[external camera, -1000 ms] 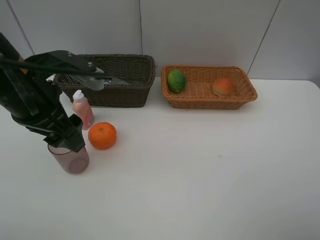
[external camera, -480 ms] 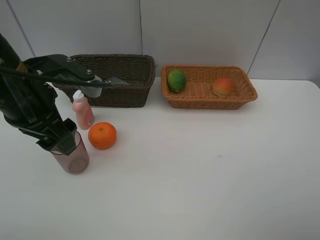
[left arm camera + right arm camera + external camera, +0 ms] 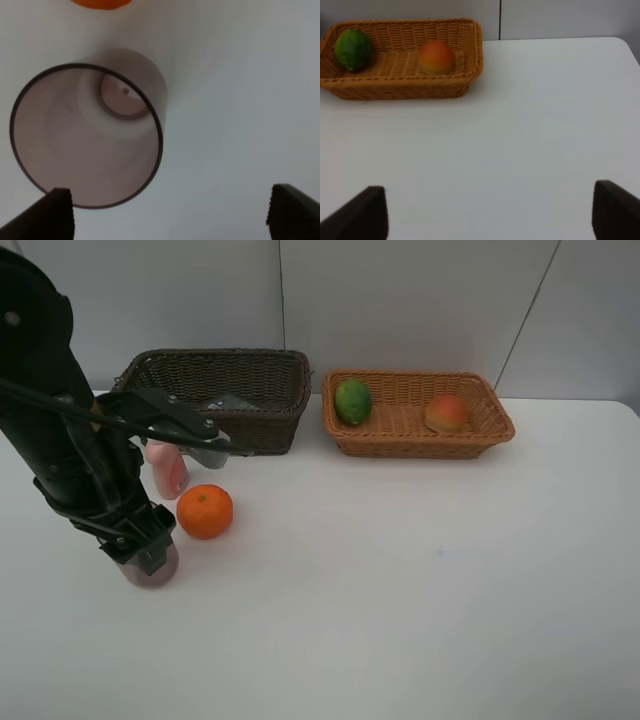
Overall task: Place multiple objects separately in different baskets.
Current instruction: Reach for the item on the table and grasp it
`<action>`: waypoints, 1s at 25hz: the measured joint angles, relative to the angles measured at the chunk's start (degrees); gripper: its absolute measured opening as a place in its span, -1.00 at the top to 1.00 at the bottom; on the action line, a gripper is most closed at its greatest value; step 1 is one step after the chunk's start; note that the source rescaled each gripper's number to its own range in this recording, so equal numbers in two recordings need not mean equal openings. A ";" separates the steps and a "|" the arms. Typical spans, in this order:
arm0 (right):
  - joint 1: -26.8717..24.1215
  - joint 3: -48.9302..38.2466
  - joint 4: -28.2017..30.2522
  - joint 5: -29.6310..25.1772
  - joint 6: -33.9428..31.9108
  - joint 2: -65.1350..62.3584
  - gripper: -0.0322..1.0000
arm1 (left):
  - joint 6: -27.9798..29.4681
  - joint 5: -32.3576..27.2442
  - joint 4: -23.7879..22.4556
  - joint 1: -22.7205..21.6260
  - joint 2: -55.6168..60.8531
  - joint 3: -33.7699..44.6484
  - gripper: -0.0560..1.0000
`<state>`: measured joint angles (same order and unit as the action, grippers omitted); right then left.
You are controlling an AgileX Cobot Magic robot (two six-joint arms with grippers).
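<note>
The translucent mauve cup (image 3: pixel 87 135) stands upright on the table, its open mouth facing the left wrist camera. My left gripper (image 3: pixel 170 215) hangs open just above it, one fingertip (image 3: pixel 55 215) by the cup's rim, the other (image 3: pixel 295 210) far off to the side. From above, the arm covers most of the cup (image 3: pixel 150 568). The orange (image 3: pixel 205 511) lies beside it, and the pink bottle (image 3: pixel 165 468) stands behind. The lime (image 3: pixel 353 401) and the peach-like fruit (image 3: pixel 446 413) lie in the light basket (image 3: pixel 415 445). My right gripper (image 3: pixel 487 215) is open and empty.
The dark brown basket (image 3: pixel 215 430) stands at the back left with a dark grey thing (image 3: pixel 225 401) lying in it. The left arm's link (image 3: pixel 165 415) crosses in front of this basket. A grey wall runs behind both baskets.
The left arm has swung down and forward over the mauve cup, now hiding most of it and part of the pink bottle. The fruit, the baskets and the right gripper have not moved.
</note>
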<state>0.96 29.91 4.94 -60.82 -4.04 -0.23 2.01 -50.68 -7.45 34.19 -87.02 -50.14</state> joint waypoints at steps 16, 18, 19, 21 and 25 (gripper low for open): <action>0.00 0.00 0.00 0.00 0.00 0.00 -0.77 | 0.11 4.82 0.05 0.68 -3.32 0.00 -1.00; 0.00 0.00 0.00 0.00 0.00 0.00 -0.77 | 0.11 5.03 0.05 0.68 -3.39 0.00 -1.00; 0.00 0.00 0.00 0.00 0.00 0.00 -0.77 | 0.11 5.05 0.05 0.68 -3.45 0.00 -1.00; 0.00 0.00 0.00 0.00 0.00 0.00 -0.77 | 0.11 5.10 0.05 0.68 -3.45 0.00 -1.00; 0.00 0.00 0.00 0.00 0.00 0.00 -0.77 | 0.11 5.12 0.05 0.68 -4.02 0.00 -1.00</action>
<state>0.96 29.91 4.94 -60.82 -4.04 -0.23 2.12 -45.56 -7.40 34.87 -91.04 -50.14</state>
